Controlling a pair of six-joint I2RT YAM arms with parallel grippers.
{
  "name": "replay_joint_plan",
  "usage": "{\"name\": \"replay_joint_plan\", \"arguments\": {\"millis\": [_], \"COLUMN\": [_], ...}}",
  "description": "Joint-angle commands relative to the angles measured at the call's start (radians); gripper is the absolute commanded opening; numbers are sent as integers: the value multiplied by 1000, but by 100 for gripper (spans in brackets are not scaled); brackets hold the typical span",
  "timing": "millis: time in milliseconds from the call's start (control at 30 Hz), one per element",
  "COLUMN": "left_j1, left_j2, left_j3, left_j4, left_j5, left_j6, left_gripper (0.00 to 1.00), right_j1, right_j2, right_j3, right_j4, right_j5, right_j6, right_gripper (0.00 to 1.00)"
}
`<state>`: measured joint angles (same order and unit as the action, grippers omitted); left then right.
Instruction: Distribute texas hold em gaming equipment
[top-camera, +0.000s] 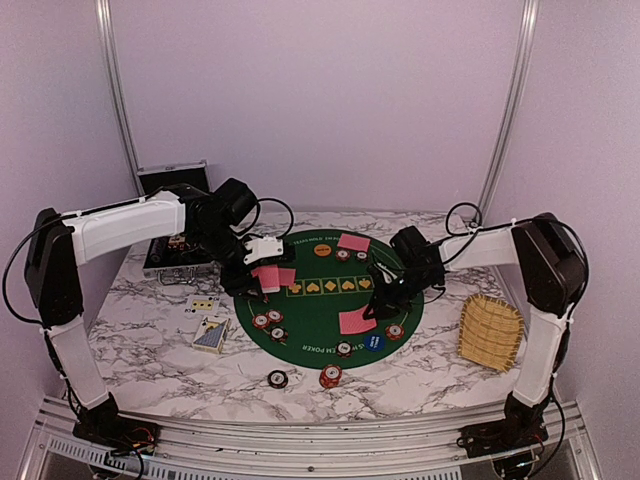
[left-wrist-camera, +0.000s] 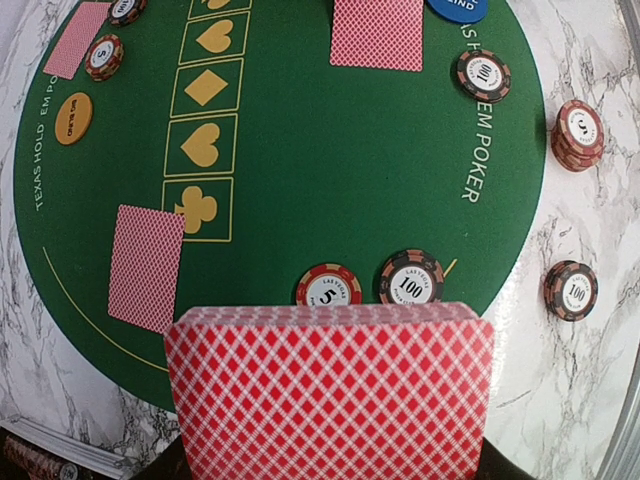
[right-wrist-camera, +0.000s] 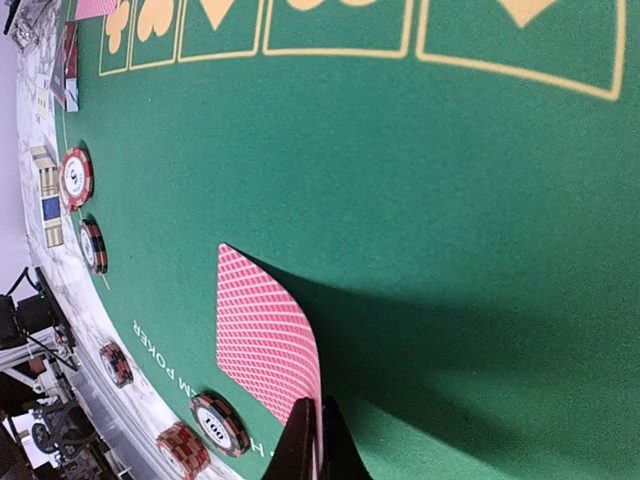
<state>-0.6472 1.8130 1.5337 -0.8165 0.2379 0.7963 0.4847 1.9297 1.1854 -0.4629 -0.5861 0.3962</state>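
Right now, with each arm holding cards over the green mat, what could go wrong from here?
The right gripper pinches the single red-backed playing card only by one edge, and the card bows; it may slip or land skewed.
The stack of red-backed cards in the left gripper shows staggered upper edges, so several might slide off together.
The dark round 100 chip lies close beside the single card; lowering could nudge it.

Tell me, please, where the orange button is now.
Top external view: the orange button lies at the far edge of the green mat, left of a chip and a red-backed card.
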Motion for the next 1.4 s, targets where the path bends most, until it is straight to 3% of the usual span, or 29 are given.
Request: {"name": "replay_joint_plan", "arguments": {"millis": [0,67,233,467,567,733,1033,1367], "left_j1": [3,3,3,3,2,0,-6,-12], "left_j2": [-40,-37,-37,-39,-37,-30,-15,2], "left_j3": [-7,-7,-5,-8,0,24,57,86], "left_j4": [-32,-33,-39,-44,-44,-44,-44,-42], "left_j5": [28,27,36,41,42,45,29,19], "left_j6": [2,2,5,7,3,-11,-27,-46], "left_gripper": [0,0,0,0,0,0,0,0], "right_j1": [-5,-5,-8,-9,-14,-9,90,172], "right_j2": [19,25,38,1,-33,-100,-74,25], "right_j3": [58,72,97,145,143,110,130,196], "right_j4": [-55,-77,-114,-138,-96,68,351,553], "right_j5": [84,118,161,229,184,57,-161,-234], "right_j6": [-48,-61,-91,-81,-52,65,313,467], "right_gripper": [6,12,38,62,76,88,95,95]}}
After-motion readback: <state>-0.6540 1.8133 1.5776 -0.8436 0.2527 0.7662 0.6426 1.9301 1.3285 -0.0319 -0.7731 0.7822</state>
